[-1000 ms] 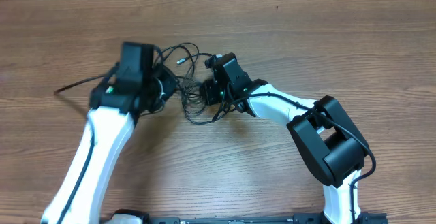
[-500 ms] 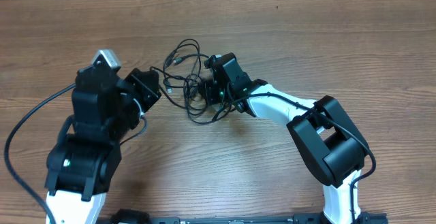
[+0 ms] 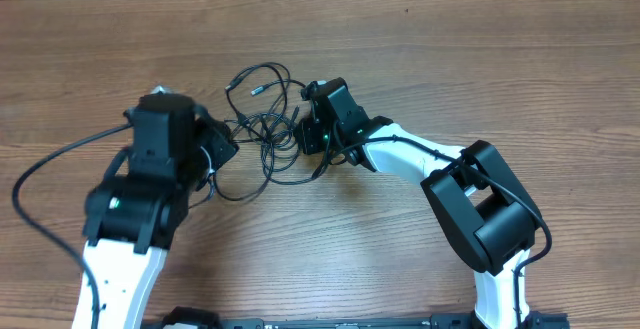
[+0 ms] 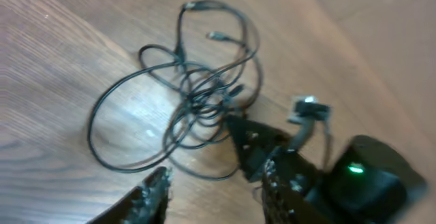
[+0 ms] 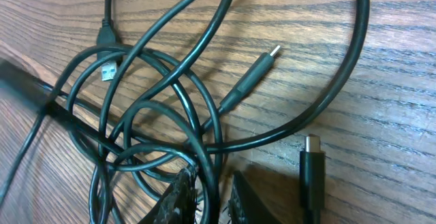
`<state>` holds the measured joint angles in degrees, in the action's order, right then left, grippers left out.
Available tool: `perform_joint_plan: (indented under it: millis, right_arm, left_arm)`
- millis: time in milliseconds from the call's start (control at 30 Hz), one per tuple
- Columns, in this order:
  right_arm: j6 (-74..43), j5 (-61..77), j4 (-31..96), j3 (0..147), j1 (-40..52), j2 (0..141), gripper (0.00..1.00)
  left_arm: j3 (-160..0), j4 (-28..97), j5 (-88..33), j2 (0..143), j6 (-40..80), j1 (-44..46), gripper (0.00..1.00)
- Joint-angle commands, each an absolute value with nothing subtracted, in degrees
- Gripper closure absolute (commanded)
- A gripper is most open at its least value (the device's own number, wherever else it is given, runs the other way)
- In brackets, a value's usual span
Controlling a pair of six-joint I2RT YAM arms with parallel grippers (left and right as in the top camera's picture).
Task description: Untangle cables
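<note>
My left arm has drawn back toward the near edge of the table (image 3: 500, 69), and the cables (image 3: 262, 127) have spread out with it: one loop now trails down and to the left of the knot, where before the bundle sat tighter. My right arm has not shifted.

My left gripper (image 3: 226, 145) sits just beside the left edge of the tangle, facing it. In the left wrist view its fingers (image 4: 155, 191) stand well apart with only bare wood between them; the left gripper (image 4: 214, 188) holds nothing, and the cables (image 4: 197, 98) lie ahead of it, the wide loose loop nearest and the knotted middle beyond.

My right gripper (image 3: 303, 131) is at the right side of the bundle. In the right wrist view the right gripper (image 5: 210, 195) has its jaws drawn nearly together, with a black strand pinched between them. From that grip the cables (image 5: 204, 148) fan out ahead in overlapping loops flat on the wood. One plug end (image 5: 251, 80) lies loose inside the big outer loop, and another plug (image 5: 310, 157) lies just to the right of my fingers.
</note>
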<state>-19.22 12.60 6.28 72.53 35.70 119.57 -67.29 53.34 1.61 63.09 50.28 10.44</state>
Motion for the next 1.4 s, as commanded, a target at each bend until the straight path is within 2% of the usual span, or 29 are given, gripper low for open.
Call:
perform_joint_plan:
  millis: [0,100,367,467,567,700,933,1100,1233,1367]
  right_arm:
    - [-19.0,12.1,6.1,72.1,35.6,119.8,0.84]
    - [-19.0,12.1,6.1,72.1,35.6,119.7,0.83]
    - [-19.0,13.1,9.8,72.1,35.6,115.0,0.63]
    - [-19.0,9.8,10.7,72.1,35.6,114.5,0.6]
    - [-19.1,6.3,11.1,72.1,35.4,114.5,0.59]
    - [-20.7,3.4,11.6,72.1,34.9,114.5,0.49]
    - [-24.1,1.2,12.6,72.1,33.4,114.5,0.4]
    - [-24.0,1.3,12.6,72.1,33.3,114.5,0.25]
    - [-24.0,1.3,12.6,72.1,33.3,114.5,0.21]
    - [-24.0,1.3,12.6,72.1,33.3,114.5,0.16]
  left_arm:
    - [-68.5,54.8,3.6,66.8,47.9,10.0,0.51]
    - [-68.5,55.7,2.4,70.6,47.1,10.0,0.51]
    - [-68.5,55.4,-1.5,80.4,43.1,10.1,0.46]
    - [-68.5,54.3,-1.5,83.7,43.3,10.1,0.46]
    - [-68.5,52.6,-2.0,87.0,43.3,10.2,0.45]
    - [-68.5,50.0,-2.0,91.3,43.4,10.2,0.4]
    - [-68.5,45.4,-3.6,98.3,44.0,10.2,0.38]
    - [-68.5,40.7,-3.9,101.2,43.9,10.2,0.36]
    - [-68.5,36.2,-3.8,103.1,43.9,10.1,0.33]
    - [-68.5,33.1,-1.8,105.1,45.3,10.2,0.36]
